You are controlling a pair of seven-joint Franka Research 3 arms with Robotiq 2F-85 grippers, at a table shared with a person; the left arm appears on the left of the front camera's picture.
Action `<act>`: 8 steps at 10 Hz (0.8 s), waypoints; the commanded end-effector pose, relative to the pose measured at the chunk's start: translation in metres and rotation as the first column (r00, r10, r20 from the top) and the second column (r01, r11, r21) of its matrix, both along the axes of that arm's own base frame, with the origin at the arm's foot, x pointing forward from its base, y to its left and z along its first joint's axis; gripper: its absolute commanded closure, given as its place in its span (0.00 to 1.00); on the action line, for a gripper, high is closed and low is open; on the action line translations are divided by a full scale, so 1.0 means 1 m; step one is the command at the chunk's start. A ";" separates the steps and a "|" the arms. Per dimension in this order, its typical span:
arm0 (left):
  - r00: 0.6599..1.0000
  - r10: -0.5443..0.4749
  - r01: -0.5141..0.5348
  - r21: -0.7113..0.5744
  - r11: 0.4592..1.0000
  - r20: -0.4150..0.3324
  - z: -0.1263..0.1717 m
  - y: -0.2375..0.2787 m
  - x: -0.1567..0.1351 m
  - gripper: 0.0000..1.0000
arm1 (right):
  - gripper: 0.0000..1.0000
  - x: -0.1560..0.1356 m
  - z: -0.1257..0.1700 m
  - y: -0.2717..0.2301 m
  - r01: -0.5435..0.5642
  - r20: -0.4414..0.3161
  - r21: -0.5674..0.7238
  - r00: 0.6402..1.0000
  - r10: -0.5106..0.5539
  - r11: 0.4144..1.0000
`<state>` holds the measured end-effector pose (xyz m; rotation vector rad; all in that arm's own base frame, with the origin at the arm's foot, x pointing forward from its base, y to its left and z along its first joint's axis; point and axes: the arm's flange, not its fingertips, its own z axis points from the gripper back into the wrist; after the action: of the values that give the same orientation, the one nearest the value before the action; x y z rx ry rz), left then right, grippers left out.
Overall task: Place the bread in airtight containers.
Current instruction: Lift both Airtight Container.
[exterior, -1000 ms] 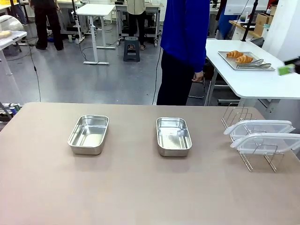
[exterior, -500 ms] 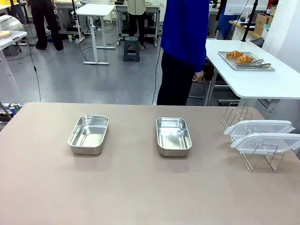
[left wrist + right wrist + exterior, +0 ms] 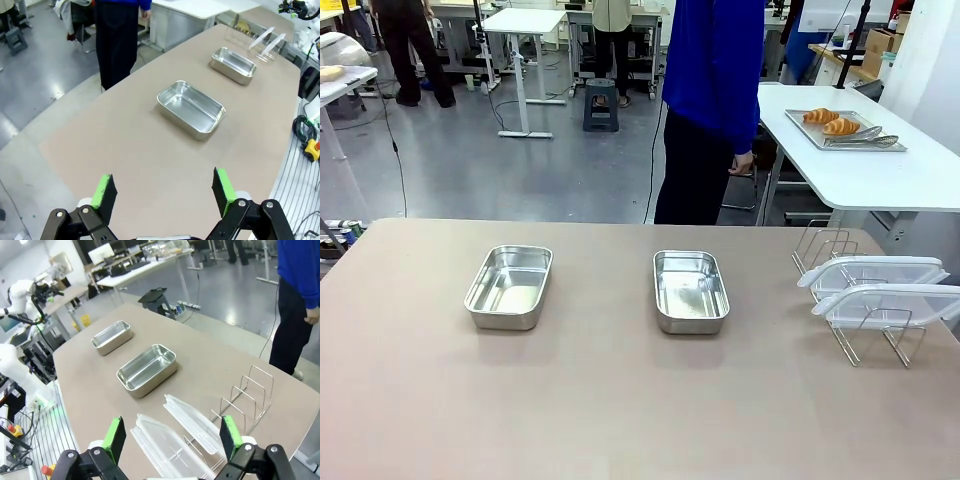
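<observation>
while a person in blue (image 3: 715,100) stands at the far side of the brown table (image 3: 620,400), one hand (image 3: 744,162) hanging by the hip, the bread is off on the white side table (image 3: 880,185) behind and to the right. one croissant (image 3: 820,116) touches a second croissant (image 3: 842,126), both on a flat metal tray (image 3: 794,118), with tongs (image 3: 865,138) lying just beside them.

on the brown table, the left tin (image 3: 509,287) and the right tin (image 3: 691,291) sit well apart, both lidless, both empty, shiny insides showing. over at the right edge a wire rack (image 3: 820,245) carries two clear lids, the upper lid (image 3: 873,270) and the lower lid (image 3: 888,303), resting tilted across its prongs.

now the arms. the left gripper (image 3: 164,187) hangs above the table, green pads spread wide, nothing between them, with the tins lined up ahead of it in its wrist view. the right gripper (image 3: 172,436) is spread wide too, holding nothing, and it looks down over the lids and the rack, with the two tins farther along the table.
</observation>
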<state>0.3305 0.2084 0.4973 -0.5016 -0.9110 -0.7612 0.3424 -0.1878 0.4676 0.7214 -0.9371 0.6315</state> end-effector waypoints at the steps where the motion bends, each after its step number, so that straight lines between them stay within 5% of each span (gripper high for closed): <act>1: 1.000 -0.009 0.009 -0.014 1.000 0.024 0.001 0.007 0.001 0.00 | 0.00 0.000 0.003 -0.001 -0.005 0.038 0.001 0.999 0.005 1.000; 8: 1.000 -0.009 0.009 -0.014 1.000 0.024 0.001 0.007 0.001 0.00 | 0.00 0.000 0.003 -0.001 -0.005 0.038 0.001 0.999 0.005 1.000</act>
<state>0.3297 0.2142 0.4980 -0.5020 -0.9049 -0.7529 0.3390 -0.1876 0.4699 0.7130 -0.9377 0.6305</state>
